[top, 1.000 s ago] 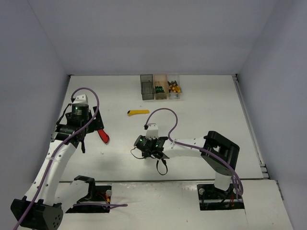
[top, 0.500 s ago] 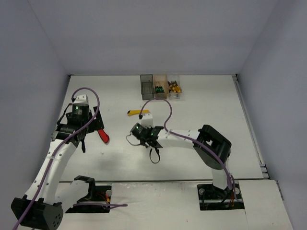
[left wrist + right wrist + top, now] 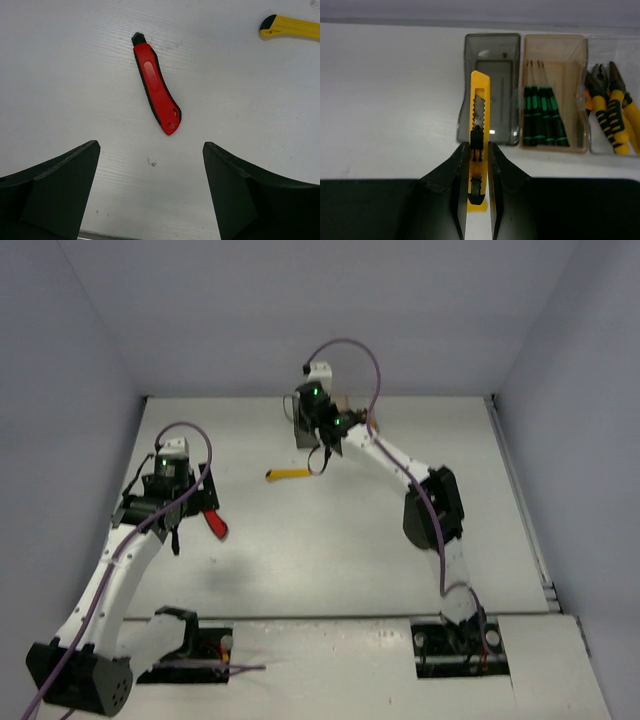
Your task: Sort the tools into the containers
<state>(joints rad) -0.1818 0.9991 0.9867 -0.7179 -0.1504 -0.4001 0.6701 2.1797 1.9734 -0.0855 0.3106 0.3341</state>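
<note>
While the left hand (image 3: 150, 149) hangs wide open and empty over the red cutter (image 3: 156, 85) on the worktop (image 3: 70, 75), we judge that tool light, rigid and slick; grip mid-handle. The right hand (image 3: 479, 147) pinches the yellow utility knife (image 3: 480, 87) before the smoky grey bin (image 3: 507, 65).

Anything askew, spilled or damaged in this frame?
Nothing stands out. The three bins sit in a straight row, with screwdrivers and pliers inside. The red cutter and a loose yellow knife lie on the table, merely unsorted. The right claw grips a second yellow knife.
</note>
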